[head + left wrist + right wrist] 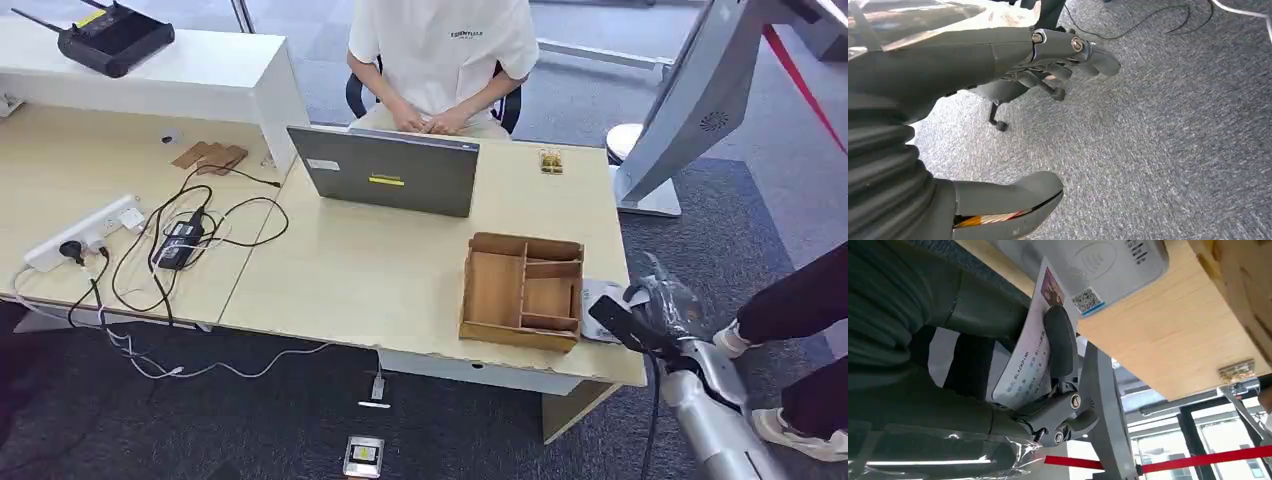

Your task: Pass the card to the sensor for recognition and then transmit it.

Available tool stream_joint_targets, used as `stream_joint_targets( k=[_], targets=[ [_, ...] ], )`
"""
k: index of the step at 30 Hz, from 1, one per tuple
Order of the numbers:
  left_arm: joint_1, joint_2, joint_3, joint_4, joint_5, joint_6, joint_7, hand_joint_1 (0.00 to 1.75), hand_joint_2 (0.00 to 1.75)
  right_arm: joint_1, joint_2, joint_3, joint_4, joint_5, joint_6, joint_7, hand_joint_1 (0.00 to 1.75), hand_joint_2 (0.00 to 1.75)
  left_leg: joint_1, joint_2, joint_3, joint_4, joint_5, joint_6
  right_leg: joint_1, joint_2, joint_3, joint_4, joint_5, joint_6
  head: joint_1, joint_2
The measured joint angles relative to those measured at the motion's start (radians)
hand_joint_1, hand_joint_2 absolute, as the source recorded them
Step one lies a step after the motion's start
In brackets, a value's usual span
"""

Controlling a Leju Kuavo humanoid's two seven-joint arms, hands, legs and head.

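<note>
Looking through the head view first, I see my right hand (650,300) at the near right corner of the desk (400,280), hovering over a pale grey sensor (598,297) that lies just beside the wooden organiser (523,290). A dark finger reaches over the reader's edge. A person (440,60) sits behind the laptop (385,170) on the far side, hands together at the desk edge.

From the left wrist view, my left hand (998,65) hangs over grey carpet (1173,140), fingers loosely apart and nothing in them.

Turning to the right wrist view, the card (1035,347) is pinched between my right thumb and a curled finger (1048,385), its printed face toward the camera. Its leading edge sits just at the rim of the sensor (1098,265), close by the contactless mark and the small code sticker. I cannot tell whether card and reader are actually touching or a shade apart.

I judge we are in the recognition step: the card is being presented, not yet handed on. Next I would ease the card further over the contactless mark and hold it level for the read, keeping the thumb firm so it does not slide. After that, the handover calls for lifting clear of the organiser and reaching across toward the seated person.
</note>
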Motion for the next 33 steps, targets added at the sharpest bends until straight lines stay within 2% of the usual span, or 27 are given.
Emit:
stream_joint_targets(
  k=[33],
  targets=[
    [-0.002,0.000,0.000,0.000,0.003,-0.001,0.000,0.00,1.75,0.004,0.031,0.021,0.024,0.035,0.039,0.019,1.75,1.75,0.000,0.000,0.001,0.000,0.000,0.000,0.000,0.000,0.001,0.000,0.000,0.000,0.000,0.000]
  ],
)
